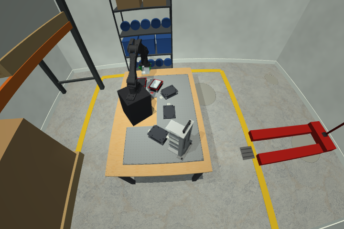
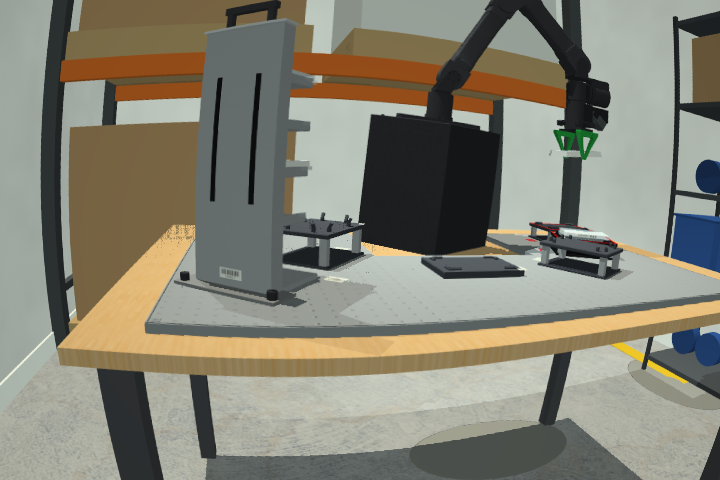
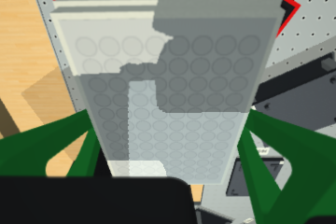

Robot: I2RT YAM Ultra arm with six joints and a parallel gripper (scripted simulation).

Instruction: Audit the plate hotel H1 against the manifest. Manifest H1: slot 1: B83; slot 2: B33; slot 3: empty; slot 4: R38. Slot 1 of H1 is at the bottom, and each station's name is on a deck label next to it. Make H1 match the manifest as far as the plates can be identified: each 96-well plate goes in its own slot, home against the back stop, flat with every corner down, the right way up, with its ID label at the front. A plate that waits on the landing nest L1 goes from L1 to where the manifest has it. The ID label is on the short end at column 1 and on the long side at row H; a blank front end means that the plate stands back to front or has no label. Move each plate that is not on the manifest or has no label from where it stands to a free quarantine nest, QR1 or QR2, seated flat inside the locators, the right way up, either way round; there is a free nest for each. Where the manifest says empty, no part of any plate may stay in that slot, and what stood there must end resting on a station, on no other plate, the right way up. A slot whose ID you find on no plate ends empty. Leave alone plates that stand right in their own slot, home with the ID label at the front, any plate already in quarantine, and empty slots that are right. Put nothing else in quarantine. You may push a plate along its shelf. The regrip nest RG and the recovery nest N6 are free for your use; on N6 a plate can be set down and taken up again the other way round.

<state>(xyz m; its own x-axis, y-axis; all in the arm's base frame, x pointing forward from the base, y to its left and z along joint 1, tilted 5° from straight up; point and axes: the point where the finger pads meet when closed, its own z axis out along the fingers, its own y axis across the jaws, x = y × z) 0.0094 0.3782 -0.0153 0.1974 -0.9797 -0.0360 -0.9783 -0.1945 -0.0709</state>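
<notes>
My gripper is shut on a translucent white 96-well plate, gripped across its width by the green fingers. It holds the plate level, high above the back corner of the deck, near the red-outlined quarantine nests. One quarantine nest carries a white plate. A corner of red outline shows below the held plate in the wrist view. The grey plate hotel H1 stands at the front of the deck, far from the gripper. Its slots are too small to read.
The arm's black pedestal stands at the table's left. A raised black nest sits beside the quarantine nests. A flat black nest lies mid-deck. Another raised nest stands next to the hotel.
</notes>
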